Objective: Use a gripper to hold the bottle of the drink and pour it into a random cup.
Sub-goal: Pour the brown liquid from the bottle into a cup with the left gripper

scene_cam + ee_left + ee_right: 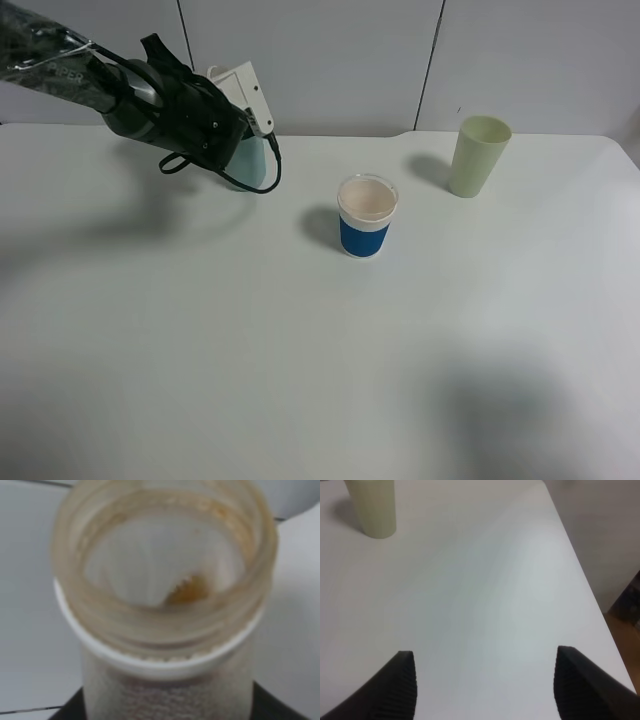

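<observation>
Left wrist view: left gripper pinches the bottle above the far-left cup. Tilt apparently suits draining the last drink.

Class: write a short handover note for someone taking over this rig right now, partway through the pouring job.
Left hand: shut on the bottle, above the teal cup, which it mostly hides.
Right hand: open, empty, above the table.
Done: bottle grasped; only a little brown drink shows inside its neck.
Left: finish the pour, set the bottle down.
</observation>
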`<act>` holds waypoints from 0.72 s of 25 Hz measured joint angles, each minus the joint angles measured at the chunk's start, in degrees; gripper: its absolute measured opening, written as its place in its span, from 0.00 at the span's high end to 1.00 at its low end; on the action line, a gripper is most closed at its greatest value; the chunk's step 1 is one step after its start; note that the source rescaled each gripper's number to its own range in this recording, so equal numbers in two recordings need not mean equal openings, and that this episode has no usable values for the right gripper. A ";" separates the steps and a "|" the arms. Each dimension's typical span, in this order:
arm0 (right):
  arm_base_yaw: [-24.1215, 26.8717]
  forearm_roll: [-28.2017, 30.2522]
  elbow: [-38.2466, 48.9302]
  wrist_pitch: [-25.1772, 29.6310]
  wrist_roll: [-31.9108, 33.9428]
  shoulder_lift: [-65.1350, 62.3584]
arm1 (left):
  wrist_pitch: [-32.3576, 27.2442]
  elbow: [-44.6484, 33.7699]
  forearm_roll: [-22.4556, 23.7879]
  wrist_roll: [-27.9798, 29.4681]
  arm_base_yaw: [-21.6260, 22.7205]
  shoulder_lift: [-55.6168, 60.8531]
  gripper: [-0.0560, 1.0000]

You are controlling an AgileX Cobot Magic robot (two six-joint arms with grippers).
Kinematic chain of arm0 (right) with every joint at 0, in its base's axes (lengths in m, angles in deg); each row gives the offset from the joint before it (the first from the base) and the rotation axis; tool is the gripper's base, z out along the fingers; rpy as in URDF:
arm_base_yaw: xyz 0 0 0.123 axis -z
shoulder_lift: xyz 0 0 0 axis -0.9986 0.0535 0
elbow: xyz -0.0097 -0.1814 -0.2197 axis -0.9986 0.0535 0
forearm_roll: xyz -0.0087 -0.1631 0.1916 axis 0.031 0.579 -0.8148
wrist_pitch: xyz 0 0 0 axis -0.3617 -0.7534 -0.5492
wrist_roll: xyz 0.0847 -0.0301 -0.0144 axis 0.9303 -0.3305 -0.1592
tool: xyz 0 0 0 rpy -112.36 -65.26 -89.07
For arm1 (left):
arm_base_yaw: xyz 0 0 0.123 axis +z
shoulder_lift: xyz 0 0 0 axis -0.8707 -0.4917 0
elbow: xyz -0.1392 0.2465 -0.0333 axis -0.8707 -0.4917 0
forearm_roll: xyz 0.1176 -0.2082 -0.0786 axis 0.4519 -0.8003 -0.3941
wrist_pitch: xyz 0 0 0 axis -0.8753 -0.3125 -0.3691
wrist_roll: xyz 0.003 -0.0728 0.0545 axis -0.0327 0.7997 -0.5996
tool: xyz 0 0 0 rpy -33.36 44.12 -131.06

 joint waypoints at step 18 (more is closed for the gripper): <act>0.00 0.00 0.00 0.00 0.06 0.00 | -0.13 -1.93 1.10 0.23 0.00 0.00 0.94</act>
